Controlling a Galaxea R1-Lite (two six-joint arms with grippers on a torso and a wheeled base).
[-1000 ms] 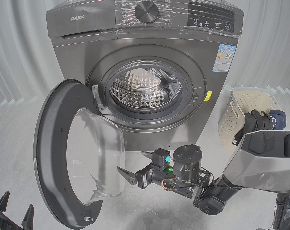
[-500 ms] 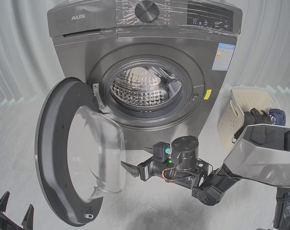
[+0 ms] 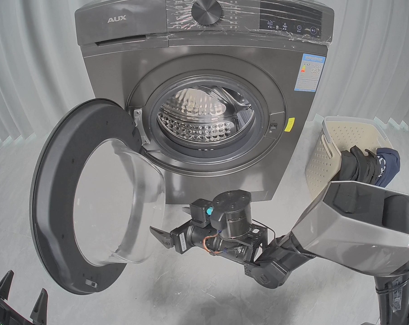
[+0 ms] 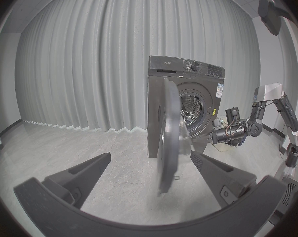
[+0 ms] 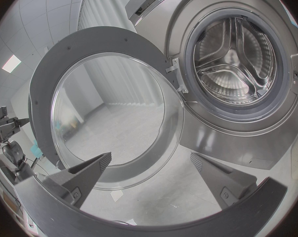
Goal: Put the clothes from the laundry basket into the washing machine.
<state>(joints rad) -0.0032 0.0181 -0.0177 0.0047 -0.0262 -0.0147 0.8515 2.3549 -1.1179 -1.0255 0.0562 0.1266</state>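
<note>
The right arm (image 3: 348,224) hides the near side of the laundry basket (image 3: 348,129) and the lower part of the dark clothes (image 3: 364,165) (how many pieces cannot be told). The head view's bottom corner cuts off the left gripper (image 3: 24,294) below its fingers (image 3: 38,303).

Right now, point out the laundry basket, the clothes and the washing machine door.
laundry basket (image 3: 319,161), head view, on its perforated wall.
clothes (image 3: 358,165), head view, on the dark bundle.
washing machine door (image 3: 55,172), head view, on its dark outer ring.
</note>
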